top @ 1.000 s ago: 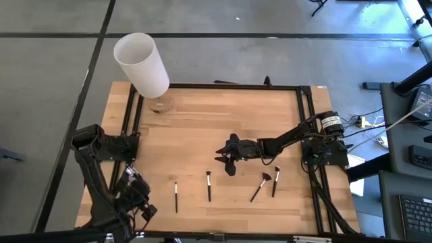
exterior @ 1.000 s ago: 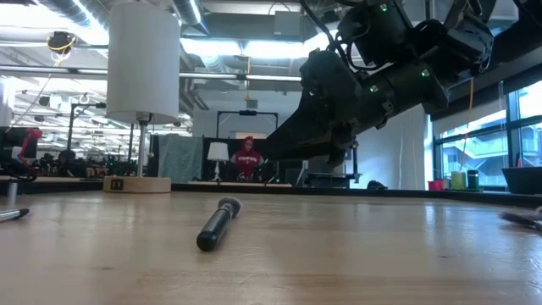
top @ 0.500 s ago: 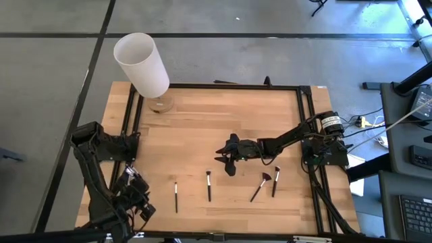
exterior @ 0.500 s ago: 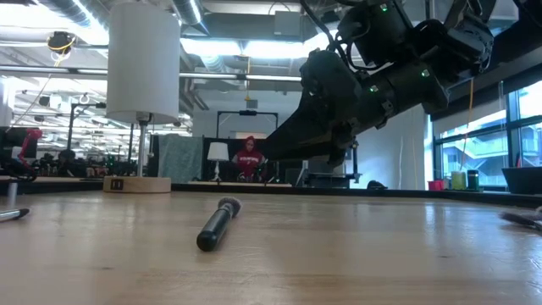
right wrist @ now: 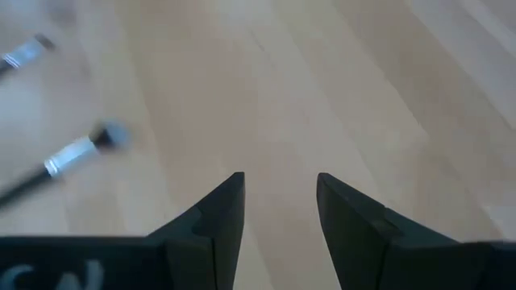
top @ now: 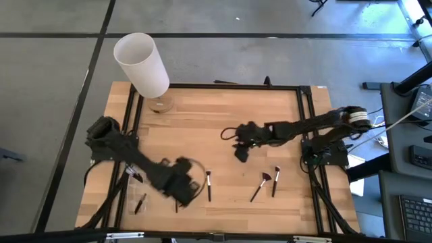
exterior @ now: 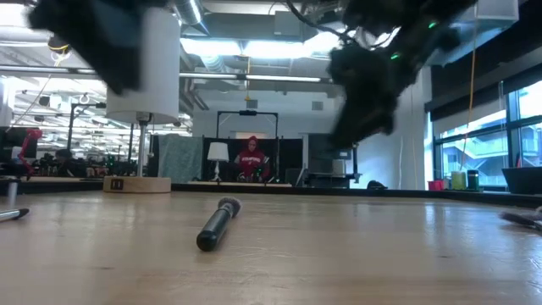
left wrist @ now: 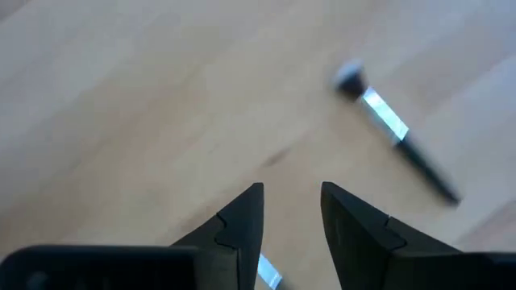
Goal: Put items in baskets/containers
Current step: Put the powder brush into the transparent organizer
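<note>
We hover left gripper (top: 181, 187) parted, empty, over brush (top: 208, 185) on table (top: 202, 121); right gripper (top: 241, 145) parted, empty. Clear container near table's left edge. Risk: fingertips nudge thin brush, rolling it away.

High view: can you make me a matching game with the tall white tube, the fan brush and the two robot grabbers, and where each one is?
1 tall white cylinder
2 brown fan-headed makeup brush
3 left gripper
4 right gripper

A open, above bare wood mid-table
B far-left corner of the wooden table
C open, near the table's front left
D lying beside a thin dark-handled brush

Pairs: 1-B, 2-D, 3-C, 4-A
</note>
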You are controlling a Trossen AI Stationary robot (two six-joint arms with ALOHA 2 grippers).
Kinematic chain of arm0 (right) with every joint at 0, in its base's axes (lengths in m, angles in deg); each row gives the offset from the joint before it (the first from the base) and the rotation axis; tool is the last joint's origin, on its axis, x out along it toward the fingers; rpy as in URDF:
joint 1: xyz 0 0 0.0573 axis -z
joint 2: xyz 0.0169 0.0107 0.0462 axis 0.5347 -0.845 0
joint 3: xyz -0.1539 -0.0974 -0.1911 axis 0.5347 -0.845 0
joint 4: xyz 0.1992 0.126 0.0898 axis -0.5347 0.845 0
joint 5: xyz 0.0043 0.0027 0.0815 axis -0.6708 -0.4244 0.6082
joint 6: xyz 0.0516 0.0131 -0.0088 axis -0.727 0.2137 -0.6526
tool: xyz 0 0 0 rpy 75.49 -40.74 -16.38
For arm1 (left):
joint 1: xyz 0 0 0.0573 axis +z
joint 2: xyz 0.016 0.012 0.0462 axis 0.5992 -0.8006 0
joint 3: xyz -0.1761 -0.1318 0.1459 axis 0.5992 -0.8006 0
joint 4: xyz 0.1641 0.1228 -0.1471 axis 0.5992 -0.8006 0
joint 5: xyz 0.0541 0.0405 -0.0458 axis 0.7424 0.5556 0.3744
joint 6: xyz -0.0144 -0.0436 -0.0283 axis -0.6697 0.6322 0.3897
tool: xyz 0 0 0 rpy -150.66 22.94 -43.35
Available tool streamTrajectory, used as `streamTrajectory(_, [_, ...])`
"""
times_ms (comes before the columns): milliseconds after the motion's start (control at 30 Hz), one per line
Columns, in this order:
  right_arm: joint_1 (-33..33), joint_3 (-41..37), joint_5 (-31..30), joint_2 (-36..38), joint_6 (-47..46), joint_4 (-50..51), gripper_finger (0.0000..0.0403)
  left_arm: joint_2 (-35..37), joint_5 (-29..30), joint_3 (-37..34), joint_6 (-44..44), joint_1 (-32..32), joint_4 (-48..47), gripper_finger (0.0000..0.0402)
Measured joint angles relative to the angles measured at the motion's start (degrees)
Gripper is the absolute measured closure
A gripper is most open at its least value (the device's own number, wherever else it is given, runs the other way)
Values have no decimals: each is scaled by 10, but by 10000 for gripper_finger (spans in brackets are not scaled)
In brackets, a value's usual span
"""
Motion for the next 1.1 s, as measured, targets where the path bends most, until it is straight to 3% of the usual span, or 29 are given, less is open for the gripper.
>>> streamTrajectory(100, [-5,1,-41,50,-27,123,248,-12,3,0,-44,41,55,281])
streamTrajectory(200, [-22,1,-120,85,-62,219,248,-32,8,0,-54,65,110,281])
streamTrajectory(367, [-34,1,-186,123,-108,314,248,-86,-3,0,-45,78,208,281])
streamTrajectory(600, [-34,0,-194,127,-110,317,248,-150,-69,0,-39,88,291,277])
streamTrajectory(867, [-34,0,-188,127,-121,321,248,-155,-71,-4,-39,89,256,232])
streamTrajectory(1100, [-34,0,-187,127,-124,320,248,-151,-96,-34,-48,96,256,242])
